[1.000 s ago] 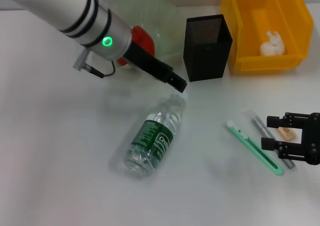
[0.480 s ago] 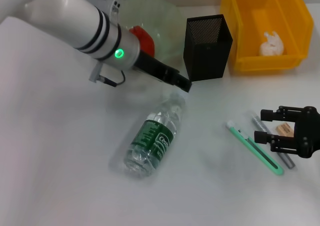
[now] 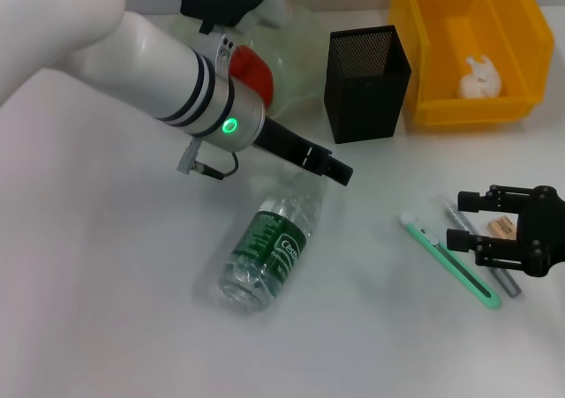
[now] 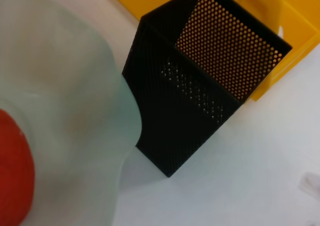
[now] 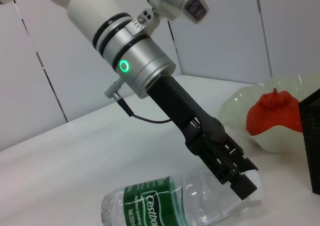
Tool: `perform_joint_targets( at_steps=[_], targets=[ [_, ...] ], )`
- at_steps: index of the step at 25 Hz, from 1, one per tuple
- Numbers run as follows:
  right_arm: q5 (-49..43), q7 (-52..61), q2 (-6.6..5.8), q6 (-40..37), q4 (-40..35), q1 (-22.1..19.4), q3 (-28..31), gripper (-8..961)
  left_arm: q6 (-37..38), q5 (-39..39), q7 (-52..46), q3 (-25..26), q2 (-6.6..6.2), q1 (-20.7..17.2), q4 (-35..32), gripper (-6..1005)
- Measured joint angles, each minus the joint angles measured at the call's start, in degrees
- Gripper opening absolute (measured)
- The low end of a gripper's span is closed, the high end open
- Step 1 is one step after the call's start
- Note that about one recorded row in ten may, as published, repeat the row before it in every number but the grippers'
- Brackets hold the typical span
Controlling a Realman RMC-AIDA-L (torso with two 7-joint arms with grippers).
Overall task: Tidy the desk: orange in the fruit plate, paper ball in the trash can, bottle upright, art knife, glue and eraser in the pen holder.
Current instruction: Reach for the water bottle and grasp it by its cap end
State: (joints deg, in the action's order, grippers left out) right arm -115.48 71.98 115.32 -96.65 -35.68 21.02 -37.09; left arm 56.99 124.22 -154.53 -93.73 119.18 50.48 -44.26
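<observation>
A clear bottle [image 3: 269,248] with a green label lies on its side at the table's middle; it also shows in the right wrist view [image 5: 170,203]. My left gripper [image 3: 340,170] is open and hovers just above the bottle's cap end [image 5: 242,178]. The orange [image 3: 252,67] sits in the pale green fruit plate [image 3: 296,23]. The paper ball [image 3: 479,76] lies in the yellow bin [image 3: 521,27]. My right gripper [image 3: 463,221] is open at the right, over the grey glue stick [image 3: 484,255] and tan eraser [image 3: 501,229]. The green art knife [image 3: 450,259] lies beside them.
The black mesh pen holder [image 3: 366,80] stands between the plate and the bin; the left wrist view shows it close [image 4: 200,85], with the plate [image 4: 65,110] and orange [image 4: 12,171] beside it. My left arm spans the table's back left.
My left arm has swung forward and to the right, bringing its gripper from near the pen holder to over the bottle's cap end. My right gripper shifted slightly left, then stayed put.
</observation>
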Motion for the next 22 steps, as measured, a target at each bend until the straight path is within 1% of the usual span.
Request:
perform_joint_targets(
  at_steps=[2, 5, 12, 18, 21, 22],
  targets=[
    [0.0, -0.03, 0.06, 0.0, 0.0, -0.04, 0.0, 649, -1.61, -0.29, -0.09, -1.47, 0.0, -0.87, 0.22, 814],
    [0.0, -0.08, 0.18, 0.0, 0.0, -0.08, 0.0, 649, -1.76, -0.3, -0.09, -1.69, 0.0, -1.01, 0.24, 814],
    [-0.09, -0.09, 0.52, -0.02, 0.08, -0.11, 0.0, 649, -3.44, -1.49, -0.13, -4.58, 0.0, -1.64, 0.31, 815],
    [-0.15, -0.09, 0.62, -0.03, 0.09, -0.11, 0.0, 649, -5.35, -1.88, -0.16, -6.39, 0.0, -2.19, 0.32, 743],
    [-0.15, -0.09, 0.62, -0.03, 0.09, -0.18, 0.0, 648, -5.89, -1.9, -0.16, -6.86, 0.0, -2.38, 0.31, 541],
    [-0.14, -0.09, 0.62, -0.03, 0.09, -0.22, 0.0, 648, -6.1, -1.9, -0.16, -7.17, 0.0, -2.43, 0.29, 525]
  ],
)
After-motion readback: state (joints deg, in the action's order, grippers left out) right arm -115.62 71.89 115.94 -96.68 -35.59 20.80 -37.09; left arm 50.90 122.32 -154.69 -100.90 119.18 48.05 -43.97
